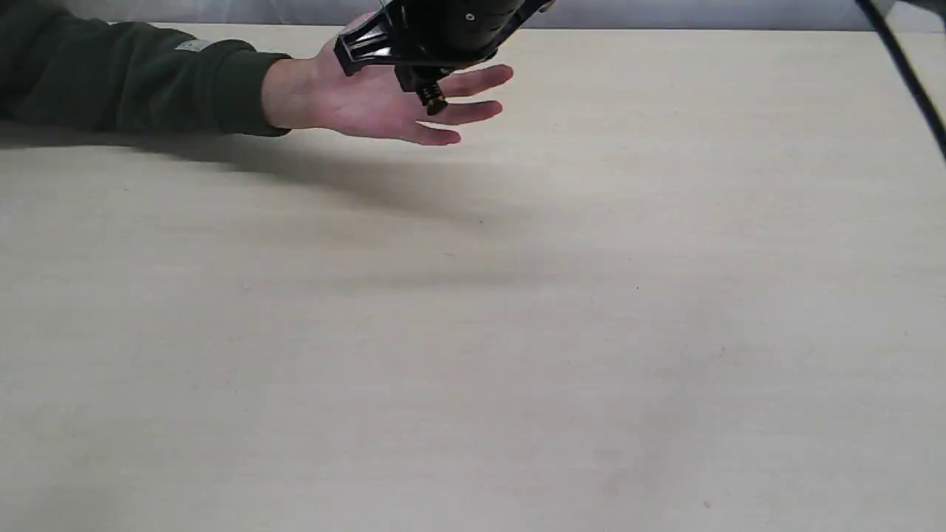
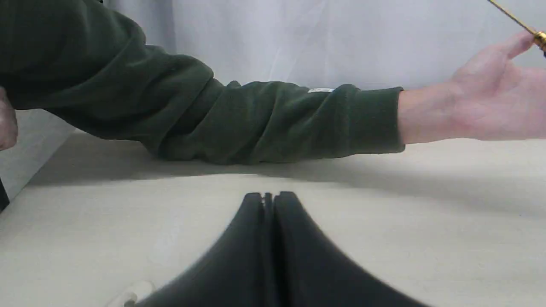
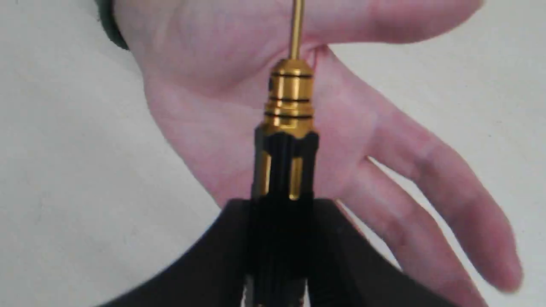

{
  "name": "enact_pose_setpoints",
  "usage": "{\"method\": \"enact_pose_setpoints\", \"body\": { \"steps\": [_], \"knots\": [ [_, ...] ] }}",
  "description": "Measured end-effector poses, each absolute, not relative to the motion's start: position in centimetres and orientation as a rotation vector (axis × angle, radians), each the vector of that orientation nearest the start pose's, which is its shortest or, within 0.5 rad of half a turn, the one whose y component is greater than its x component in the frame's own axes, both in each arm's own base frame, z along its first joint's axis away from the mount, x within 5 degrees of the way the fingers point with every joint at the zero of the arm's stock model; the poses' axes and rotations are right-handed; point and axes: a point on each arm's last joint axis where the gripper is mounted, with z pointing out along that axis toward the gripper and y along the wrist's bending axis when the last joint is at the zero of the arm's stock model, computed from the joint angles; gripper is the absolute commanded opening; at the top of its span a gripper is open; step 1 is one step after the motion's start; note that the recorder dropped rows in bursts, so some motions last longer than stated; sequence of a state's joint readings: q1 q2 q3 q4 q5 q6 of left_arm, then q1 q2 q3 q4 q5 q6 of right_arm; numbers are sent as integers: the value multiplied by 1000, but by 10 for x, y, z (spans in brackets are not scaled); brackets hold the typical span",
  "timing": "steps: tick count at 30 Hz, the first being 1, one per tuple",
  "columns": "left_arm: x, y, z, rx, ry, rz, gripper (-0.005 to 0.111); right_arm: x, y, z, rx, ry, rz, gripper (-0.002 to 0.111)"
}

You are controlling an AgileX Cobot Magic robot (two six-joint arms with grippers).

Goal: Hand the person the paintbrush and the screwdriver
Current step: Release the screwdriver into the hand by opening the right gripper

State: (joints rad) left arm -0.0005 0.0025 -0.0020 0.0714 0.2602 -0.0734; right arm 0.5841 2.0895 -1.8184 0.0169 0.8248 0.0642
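**A:** Where is the screwdriver (image 3: 288, 111)?

**B:** In the right tool (image 3: 279, 204), which is clamped on the black knurled handle. The gold collar and the thin gold shaft stick out past the fingertips, over the person's hand (image 1: 369, 103).

**A:** How is that hand held?

**B:** Palm up, with the fingers spread and slightly curled. It sits above the counter (image 1: 473, 332) left of centre in the exterior view. The forearm is in a dark green sleeve (image 1: 133, 81) with a small light patch (image 1: 194, 46) near the cuff.

**A:** Does the screwdriver touch the palm?

**B:** I cannot tell. In the right wrist view the shaft runs over the palm toward the base of the thumb. In the left wrist view the gold collar sits right at the thumb tip. In the exterior view the black tool body covers most of it, and only a short ringed stub shows below, in front of the fingers.

**A:** And the left tool (image 2: 268, 196)?

**B:** Its two dark fingers are pressed together with nothing between them. It sits well above the counter, on the near side of the sleeved forearm and apart from it.
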Motion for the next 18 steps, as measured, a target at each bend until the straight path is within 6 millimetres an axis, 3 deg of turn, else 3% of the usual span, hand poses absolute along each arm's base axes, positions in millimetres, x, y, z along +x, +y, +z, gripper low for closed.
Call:
{"method": "enact_pose_setpoints", "body": {
  "steps": [10, 12, 18],
  "knots": [
    [55, 2, 190, -17, 1744, 12, 0, 424, 258, 220, -534, 2589, 200, 6],
    [55, 2, 190, -17, 1744, 12, 0, 425, 256, 220, -525, 2593, 196, 12],
    [55, 2, 190, -17, 1744, 12, 0, 423, 254, 233, -516, 2575, 202, 44]
  ]
}}
